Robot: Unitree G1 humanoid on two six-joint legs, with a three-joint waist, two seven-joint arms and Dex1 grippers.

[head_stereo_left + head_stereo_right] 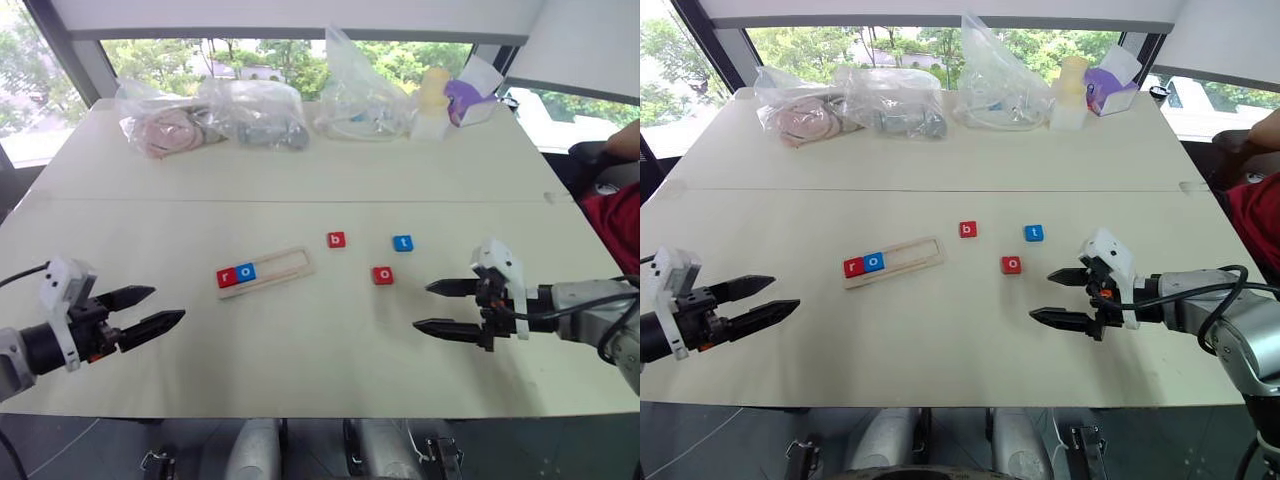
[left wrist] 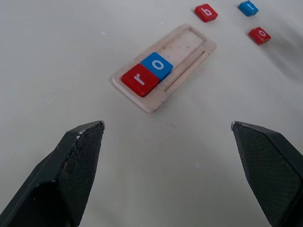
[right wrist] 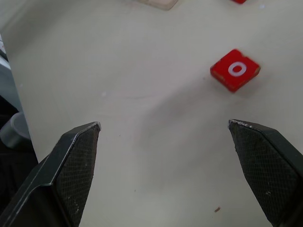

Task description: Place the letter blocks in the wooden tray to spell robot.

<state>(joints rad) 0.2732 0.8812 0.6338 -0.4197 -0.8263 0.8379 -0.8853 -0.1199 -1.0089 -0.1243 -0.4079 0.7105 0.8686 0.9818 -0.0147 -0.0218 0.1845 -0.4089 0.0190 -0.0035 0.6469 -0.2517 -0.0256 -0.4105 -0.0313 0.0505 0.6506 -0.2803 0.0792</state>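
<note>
The left gripper [image 1: 155, 308] hovers wide open and empty over the counter [image 1: 300, 360] at the near left. The wooden tray [image 1: 290, 264] holds a red r block [image 1: 227, 277] and blue o block [image 1: 246, 271] at its left end. Right of it lie 3 loose blocks, red b [image 1: 336, 240], red o [image 1: 383, 275] and blue t [image 1: 402, 243], before the right gripper [image 1: 432, 307], also wide and empty.

wooden tray [image 1: 288, 266] holding red r [image 1: 227, 277], blue o [image 1: 246, 271], loose red b [image 1: 336, 239], red o [image 1: 383, 275], blue t [image 1: 402, 243]
</note>
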